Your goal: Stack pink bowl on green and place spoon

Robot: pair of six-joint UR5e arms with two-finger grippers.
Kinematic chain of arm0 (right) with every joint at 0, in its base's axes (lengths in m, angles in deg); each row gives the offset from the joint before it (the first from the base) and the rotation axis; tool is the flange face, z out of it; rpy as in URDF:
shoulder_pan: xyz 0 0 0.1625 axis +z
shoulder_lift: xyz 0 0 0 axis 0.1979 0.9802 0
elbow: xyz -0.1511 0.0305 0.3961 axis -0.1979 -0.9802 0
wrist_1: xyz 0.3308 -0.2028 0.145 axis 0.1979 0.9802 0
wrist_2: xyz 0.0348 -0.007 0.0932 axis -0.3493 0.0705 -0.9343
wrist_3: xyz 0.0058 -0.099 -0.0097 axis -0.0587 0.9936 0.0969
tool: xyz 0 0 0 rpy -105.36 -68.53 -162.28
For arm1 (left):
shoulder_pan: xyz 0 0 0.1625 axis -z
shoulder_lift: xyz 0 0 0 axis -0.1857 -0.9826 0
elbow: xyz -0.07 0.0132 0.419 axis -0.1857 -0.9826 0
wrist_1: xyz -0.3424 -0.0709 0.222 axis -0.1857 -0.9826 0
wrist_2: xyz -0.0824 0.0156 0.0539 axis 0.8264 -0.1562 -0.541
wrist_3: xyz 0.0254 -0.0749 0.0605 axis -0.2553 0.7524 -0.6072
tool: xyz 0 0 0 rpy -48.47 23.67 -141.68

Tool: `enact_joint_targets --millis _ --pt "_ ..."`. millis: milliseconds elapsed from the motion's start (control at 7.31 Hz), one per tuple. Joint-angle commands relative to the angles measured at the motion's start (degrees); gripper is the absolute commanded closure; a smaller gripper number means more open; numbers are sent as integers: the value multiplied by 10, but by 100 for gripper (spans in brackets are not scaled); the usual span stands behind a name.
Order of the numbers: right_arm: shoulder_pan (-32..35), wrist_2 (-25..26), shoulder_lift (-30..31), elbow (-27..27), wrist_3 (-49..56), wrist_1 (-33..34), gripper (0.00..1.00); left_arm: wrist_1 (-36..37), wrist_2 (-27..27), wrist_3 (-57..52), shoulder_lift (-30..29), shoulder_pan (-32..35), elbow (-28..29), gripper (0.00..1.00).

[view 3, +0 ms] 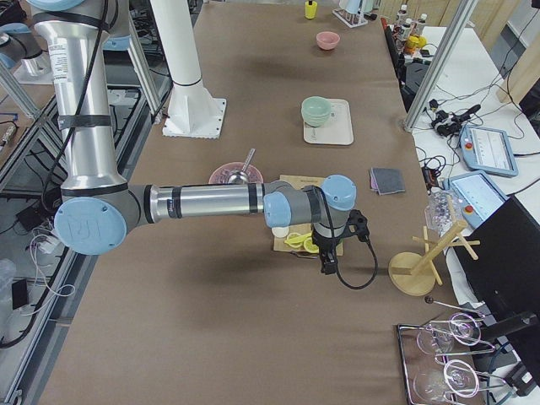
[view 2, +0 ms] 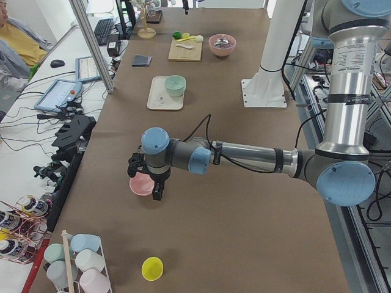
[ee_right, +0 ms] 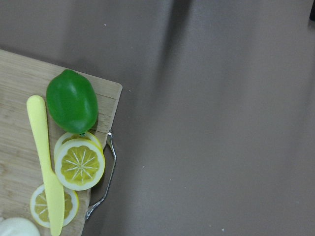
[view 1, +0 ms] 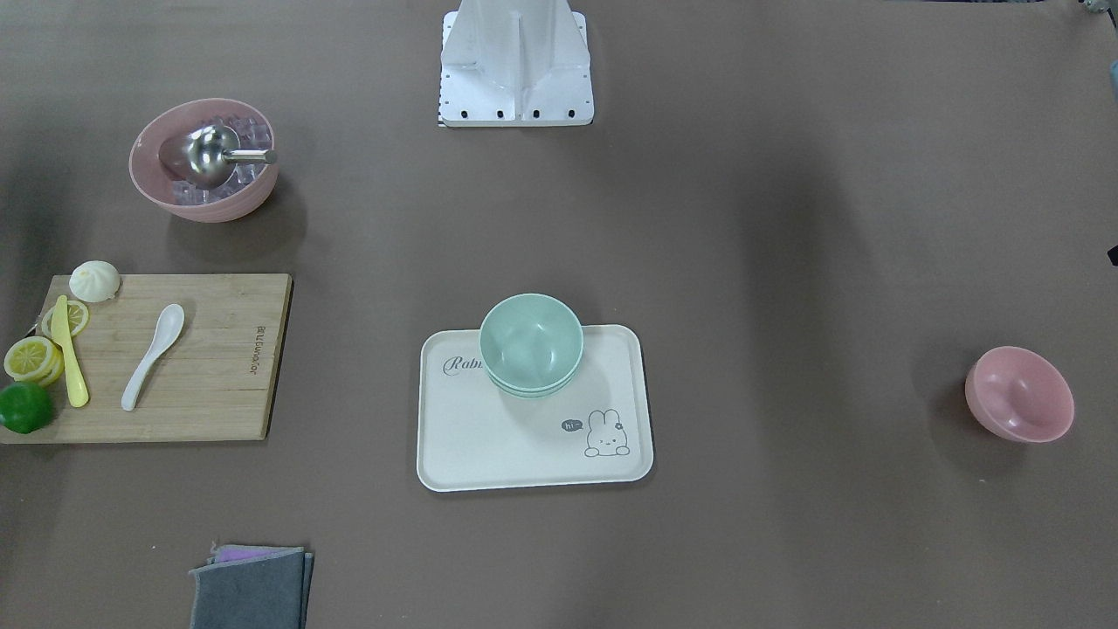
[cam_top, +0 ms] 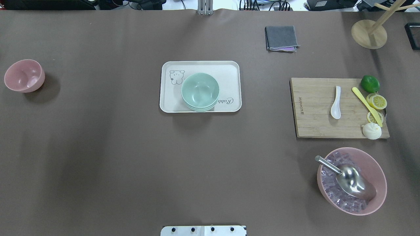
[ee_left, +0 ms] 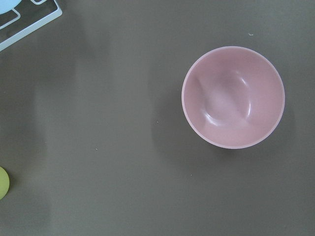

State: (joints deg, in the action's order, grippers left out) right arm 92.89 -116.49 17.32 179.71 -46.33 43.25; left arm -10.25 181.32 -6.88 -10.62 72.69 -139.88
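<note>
**Exterior front-facing.** Only slivers of the left arm appear here, at the right edge; the robot base [view 1: 515,70] shows, cut by the top edge. The pink bowl [view 1: 1019,393] stands upright on the bare table near the right edge, well apart from the green bowl [view 1: 531,342]. The green bowl sits nested on another green bowl at the back of the tray [view 1: 533,454] and covers part of the tray's lettering. The spoon [view 1: 153,354] lies on the cutting board [view 1: 210,384], beside a yellow knife [view 1: 68,354]. A lime [view 1: 24,407] and folded cloths [view 1: 251,590] are clipped by the frame.

**Overhead exterior.** The layout matches. A wooden stand [cam_top: 369,32] is cut off at the top right, and a metal scoop [cam_top: 351,178] rests in an ice-filled bowl [cam_top: 377,170].

**Exterior left.** The left gripper [view 2: 146,178] hangs over the pink bowl and hides part of its rim. Its jaws are wide open.

**Exterior right.** The right gripper [view 3: 326,257] hangs over the end of the cutting board, leaving the lemon slices [view 3: 297,241] visible. Its jaws are likewise wide open.

**Left wrist-mounted.** The pink bowl is seen whole and empty.

**Right wrist-mounted.** This view shows the lime, the lemon slices, the knife and one corner of the board. The bun is clipped at the bottom edge.
</note>
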Motion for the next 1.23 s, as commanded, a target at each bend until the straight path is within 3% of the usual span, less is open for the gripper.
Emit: enact_joint_targets --millis 0,1095 --pt "0 -26 3 -4 1 -4 0 -1 3 5 -8 -8 1 1" --pt "-1 -28 14 -1 -20 -17 0 0 3 47 -12 -26 21 1"
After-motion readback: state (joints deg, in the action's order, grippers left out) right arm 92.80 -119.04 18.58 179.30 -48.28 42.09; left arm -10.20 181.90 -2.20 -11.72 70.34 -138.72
